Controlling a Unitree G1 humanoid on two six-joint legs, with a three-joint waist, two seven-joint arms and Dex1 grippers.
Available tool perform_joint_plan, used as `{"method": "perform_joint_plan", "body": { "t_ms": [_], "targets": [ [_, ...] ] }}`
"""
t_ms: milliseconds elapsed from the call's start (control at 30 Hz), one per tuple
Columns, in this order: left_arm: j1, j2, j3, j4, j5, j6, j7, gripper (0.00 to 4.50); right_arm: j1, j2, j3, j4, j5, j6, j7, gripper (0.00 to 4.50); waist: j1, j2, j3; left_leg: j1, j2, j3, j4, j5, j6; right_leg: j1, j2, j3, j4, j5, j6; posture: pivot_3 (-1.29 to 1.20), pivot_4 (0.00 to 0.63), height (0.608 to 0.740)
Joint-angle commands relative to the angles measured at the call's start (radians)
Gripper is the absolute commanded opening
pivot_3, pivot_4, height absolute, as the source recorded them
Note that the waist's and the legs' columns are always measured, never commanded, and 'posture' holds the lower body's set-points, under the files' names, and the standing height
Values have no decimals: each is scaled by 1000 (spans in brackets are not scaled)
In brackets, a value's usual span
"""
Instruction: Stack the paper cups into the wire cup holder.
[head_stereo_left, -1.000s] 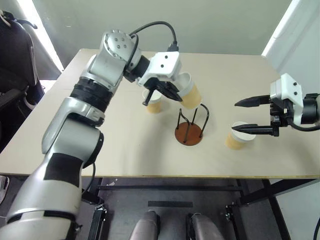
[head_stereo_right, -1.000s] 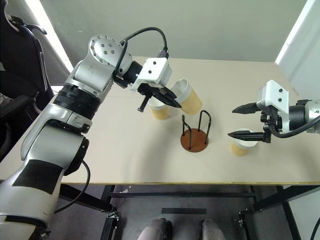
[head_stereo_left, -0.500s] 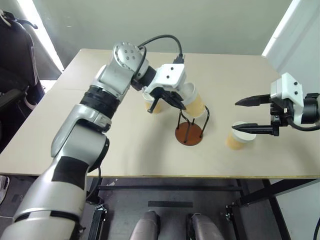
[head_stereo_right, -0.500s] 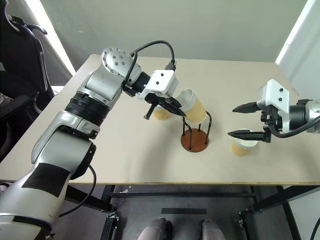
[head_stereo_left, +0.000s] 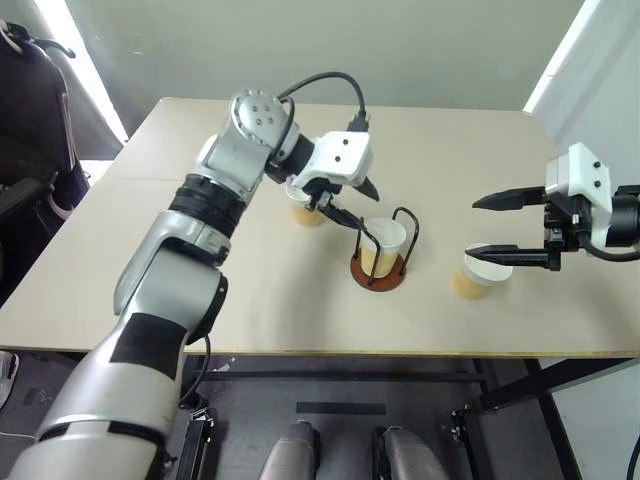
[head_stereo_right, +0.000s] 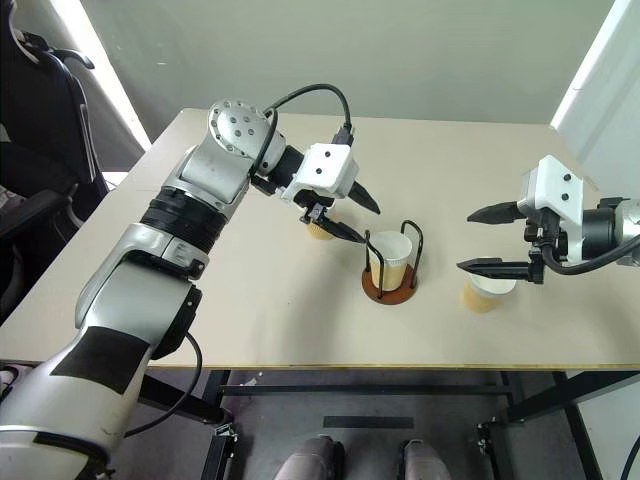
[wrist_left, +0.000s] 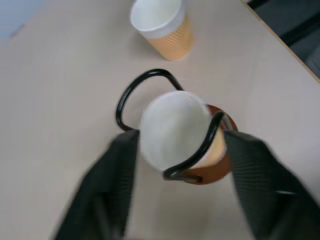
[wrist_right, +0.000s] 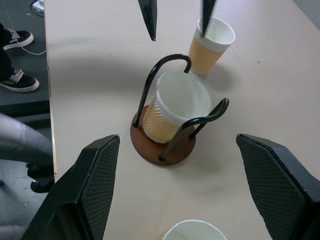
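Observation:
One paper cup (head_stereo_left: 385, 243) sits inside the wire cup holder (head_stereo_left: 378, 273), leaning a little between its black loops on the reddish-brown base. My left gripper (head_stereo_left: 358, 203) hangs open just above and behind it, holding nothing. A second paper cup (head_stereo_left: 303, 209) stands upright on the table behind that gripper, partly hidden by it. The third paper cup (head_stereo_left: 478, 274) stands to the holder's right. My right gripper (head_stereo_left: 472, 231) is open high above the table, well clear of this cup. The right wrist view shows the holder's base (wrist_right: 165, 148) and the cup in the holder (wrist_right: 175, 109).
The beige table (head_stereo_left: 200, 300) has its front edge close to the holder and the right cup. A black chair (head_stereo_left: 30, 100) stands off the table's left side. A grey wall runs behind the far edge.
My left gripper carried its cup down over the holder, then opened, and the cup now sits inside the wire loops. The right arm has kept still.

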Motion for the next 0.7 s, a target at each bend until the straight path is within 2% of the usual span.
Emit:
{"method": "perform_joint_plan", "body": {
  "t_ms": [33,67,100,200,433,567,700],
  "targets": [
    [-26,-10,51,5,5,-18,24,4035,-6,-12,-37,-11,7,-9,-2,3787,1,0,0,0,0,0,0,0,0,0,0,0,0,0,0,0,150,740],
    [-27,-12,57,7,8,-22,32,4432,-6,-12,-37,-11,7,-9,-1,3787,1,0,0,0,0,0,0,0,0,0,0,0,0,0,0,0,150,740],
    [-29,-14,66,14,11,-24,45,4478,-6,-12,-37,-10,6,-10,-1,3787,1,0,0,0,0,0,0,0,0,0,0,0,0,0,0,0,150,740],
    [-39,-8,99,31,22,-34,105,4478,1,-13,-40,-13,2,-16,-4,3787,0,0,0,0,0,0,0,0,0,0,0,0,0,0,0,0,150,740],
    [-14,83,131,20,41,-53,76,4478,36,-9,-9,-43,-14,-2,-22,3787,-3,0,0,0,0,0,0,0,0,-1,0,0,0,0,0,0,150,740],
    [-1,119,216,-7,-63,88,7,4478,31,-7,3,-37,-21,-6,-19,3787,0,0,0,0,0,0,0,0,0,0,0,0,0,0,0,0,150,740],
    [28,166,277,-119,-146,274,-49,4478,47,-18,27,-27,-66,-50,-8,3787,-1,0,0,0,0,0,0,0,0,-1,0,0,0,0,0,0,150,740]
  ]
}}
